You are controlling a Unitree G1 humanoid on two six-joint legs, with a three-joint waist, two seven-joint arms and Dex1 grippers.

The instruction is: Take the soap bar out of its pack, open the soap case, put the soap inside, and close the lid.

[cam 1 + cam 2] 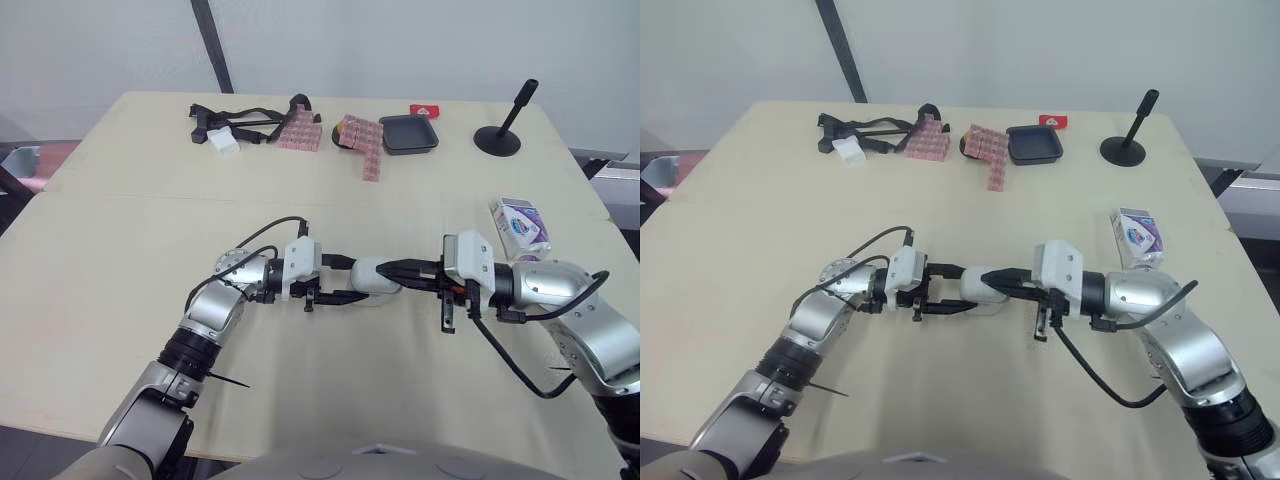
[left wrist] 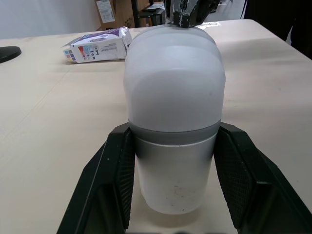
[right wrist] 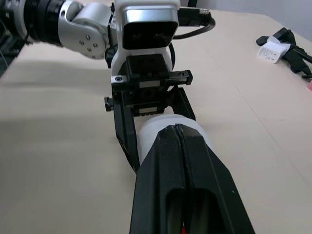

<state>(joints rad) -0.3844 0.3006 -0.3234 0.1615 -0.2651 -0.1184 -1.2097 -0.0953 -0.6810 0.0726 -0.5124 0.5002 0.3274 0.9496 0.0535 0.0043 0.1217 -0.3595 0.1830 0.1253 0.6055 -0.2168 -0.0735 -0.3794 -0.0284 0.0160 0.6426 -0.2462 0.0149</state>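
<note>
The soap case point(image 2: 173, 87) stands upright on the table point(image 1: 130, 240), about midway across and toward my near edge. My left gripper point(image 1: 352, 284) reaches in from the left, with one finger against each side of the case's base end. My right gripper point(image 3: 175, 130) reaches in from the right, fingers pressed together, its tip touching the case's opposite end. The soap pack point(image 1: 520, 225) lies further right, behind my right wrist and well apart from the case. Along the far edge, left to right, sit a strap bundle point(image 1: 240, 124), a first packet stack point(image 1: 298, 133), a second packet stack point(image 1: 362, 145), a tray point(image 1: 408, 134) with a small card point(image 1: 425, 110) behind it, and a stand point(image 1: 500, 135).
</note>
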